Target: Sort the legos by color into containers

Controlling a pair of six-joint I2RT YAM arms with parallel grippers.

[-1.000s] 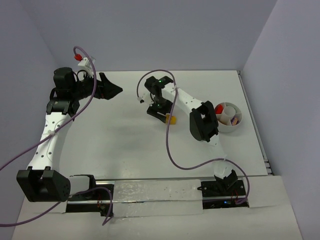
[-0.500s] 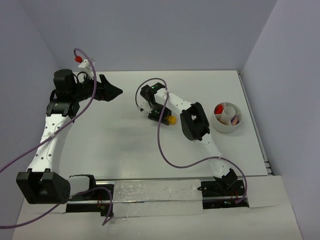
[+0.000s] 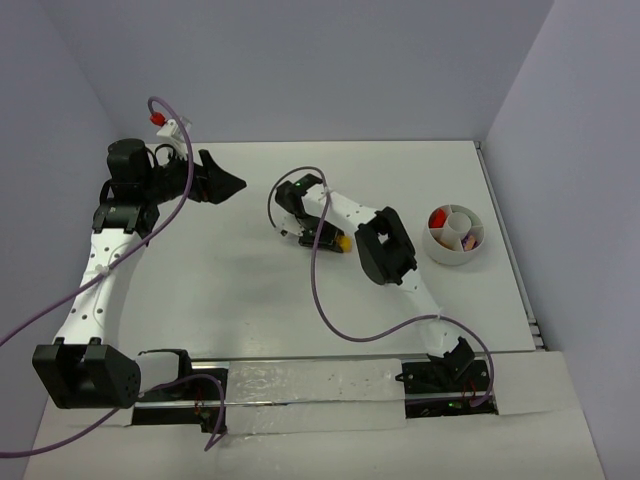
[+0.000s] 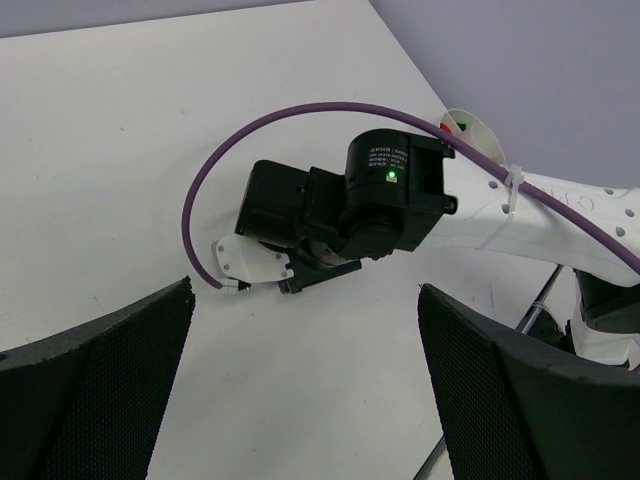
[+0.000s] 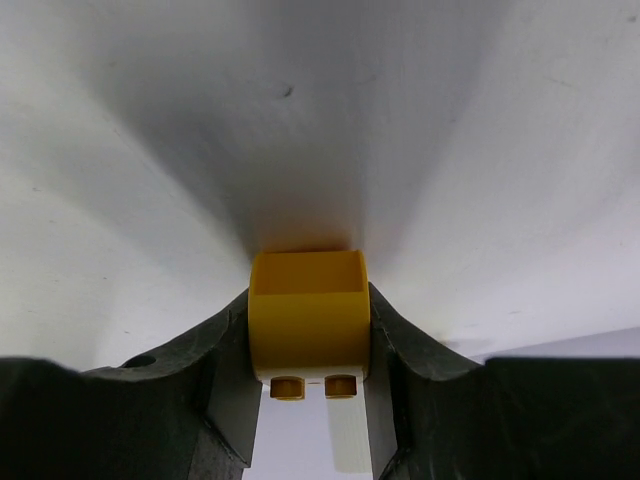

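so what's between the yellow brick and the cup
Only the right arm's black elbow sits between brick and cup, seen in the top view.

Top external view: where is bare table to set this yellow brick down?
Widest bare table lies between the left arm and the right arm. Another patch runs along the back wall, beyond the divided white cup. Crowded: the gap between that cup and the right arm's elbow.

Even, bright light falls from overhead; soft shadows lie under the arms on the tabletop. The right wrist view shows blurred, dark jaws and a curved background.
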